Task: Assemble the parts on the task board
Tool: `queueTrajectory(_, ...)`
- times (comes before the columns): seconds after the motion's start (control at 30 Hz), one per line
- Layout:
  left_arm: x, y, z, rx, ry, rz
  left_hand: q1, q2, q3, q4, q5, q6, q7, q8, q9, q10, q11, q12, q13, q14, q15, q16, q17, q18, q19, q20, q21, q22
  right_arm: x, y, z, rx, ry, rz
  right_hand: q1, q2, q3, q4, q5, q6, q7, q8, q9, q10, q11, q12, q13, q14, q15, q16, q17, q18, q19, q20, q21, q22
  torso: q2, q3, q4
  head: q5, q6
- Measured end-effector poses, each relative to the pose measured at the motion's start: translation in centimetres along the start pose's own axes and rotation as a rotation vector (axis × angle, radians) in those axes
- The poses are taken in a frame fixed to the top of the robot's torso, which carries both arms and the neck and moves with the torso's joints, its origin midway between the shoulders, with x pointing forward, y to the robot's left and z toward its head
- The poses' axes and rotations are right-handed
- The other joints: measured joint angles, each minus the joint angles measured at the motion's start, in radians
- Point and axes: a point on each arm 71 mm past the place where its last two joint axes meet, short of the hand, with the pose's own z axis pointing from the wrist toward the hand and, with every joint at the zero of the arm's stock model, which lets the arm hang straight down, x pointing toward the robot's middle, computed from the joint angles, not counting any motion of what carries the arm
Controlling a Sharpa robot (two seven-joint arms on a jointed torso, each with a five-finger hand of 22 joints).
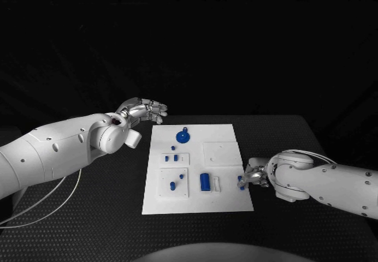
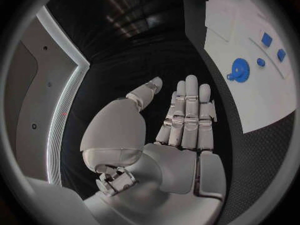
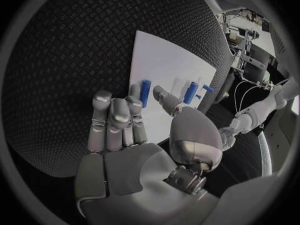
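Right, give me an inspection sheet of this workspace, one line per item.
Surface: black table, textured mat.
Job's things: white task board lies mid-table; blue gear at its far end, blue cylinder and small blue parts nearer the robot.
Clutter: nothing seen.
Robot hands: left robot hand raised off the board's far left corner, fingers extended, holding nothing; right robot hand at the board's right edge, by a small blue part; grip unclear.
Cables: thin white cable loops under the left arm.
Surroundings: dark backdrop.
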Motion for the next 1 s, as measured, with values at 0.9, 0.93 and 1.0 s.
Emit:
queueTrajectory(0.9,0.0,0.1,0.0,-0.003,0.006,-0.001,0.000,0.000,-0.003,0.003,0.000,0.000,0.000,0.000,-0.001,-0.004,0.004,0.000,0.003,0.000,0.000,-0.004,0.003,0.000,0.000,0.000,-0.004,0.002,0.4,2.6,0.6,-0.039,-0.118,-0.158,0.072,0.037,0.071,-0.079,0.000,-0.015,-0.006,-0.009,0.093,0.003,0.015,0.013,-0.010,0.002,0.016,0.005,-0.011,0.000,0.006,-0.002,0.007,-0.003,0.000,0.0002,-0.0005,0.007,-0.007)
queueTrajectory(0.93,0.0,0.1,0.0,-0.003,0.006,-0.001,0.000,0.000,-0.003,0.003,0.000,0.000,0.000,0.000,-0.001,-0.004,0.004,0.000,0.003,0.000,0.000,-0.004,0.003,0.000,0.000,0.000,-0.004,0.002,0.4,2.6,0.6,-0.040,-0.122,-0.162,0.074,0.037,0.075,-0.083,0.000,-0.015,-0.006,-0.009,0.093,0.003,0.015,0.013,-0.011,0.002,0.016,0.005,-0.012,0.000,0.006,-0.002,0.007,-0.003,0.000,0.0001,-0.0006,0.007,-0.007)
queueTrajectory(1.0,0.1,0.1,0.0,-0.003,0.008,-0.001,0.000,0.000,-0.003,0.003,0.000,0.000,0.000,0.000,-0.001,-0.004,0.004,0.000,0.003,0.000,0.000,-0.004,0.004,0.000,0.000,0.000,-0.004,0.002,0.4,2.7,0.6,-0.041,-0.127,-0.171,0.076,0.038,0.078,-0.082,0.000,-0.015,-0.006,-0.009,0.093,0.000,0.018,0.013,-0.011,0.002,0.016,0.005,-0.012,0.000,0.006,-0.002,0.007,-0.003,0.000,0.0001,-0.0005,0.006,-0.007)
